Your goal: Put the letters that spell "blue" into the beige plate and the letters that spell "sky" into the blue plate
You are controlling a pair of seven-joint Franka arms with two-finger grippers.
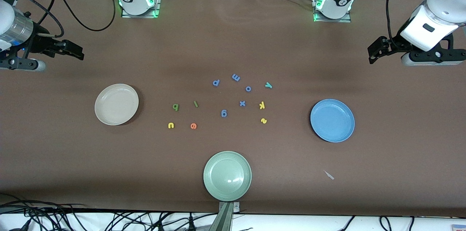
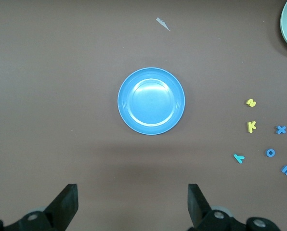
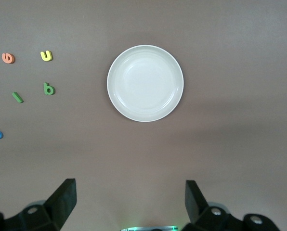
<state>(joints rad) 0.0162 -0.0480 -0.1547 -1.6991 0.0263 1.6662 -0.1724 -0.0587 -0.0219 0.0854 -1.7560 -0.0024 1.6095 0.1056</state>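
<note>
The beige plate [image 1: 116,104] lies bare toward the right arm's end. Beside it, toward the table's middle, lie the olive b [image 1: 176,107], green l [image 1: 196,104], yellow u [image 1: 171,125] and orange e [image 1: 193,126]. The blue plate [image 1: 332,120] lies bare toward the left arm's end, with the teal y [image 1: 268,85], yellow k [image 1: 261,105] and yellow s [image 1: 264,121] beside it. My right gripper [image 1: 74,51] hangs open and empty over bare table at its end. My left gripper [image 1: 375,50] does the same at its own end. Both arms wait.
A pale green plate [image 1: 227,175] sits by the table edge nearest the front camera. Several periwinkle letters [image 1: 242,103] lie scattered between the two letter groups. A small pale scrap [image 1: 329,175] lies nearer the camera than the blue plate.
</note>
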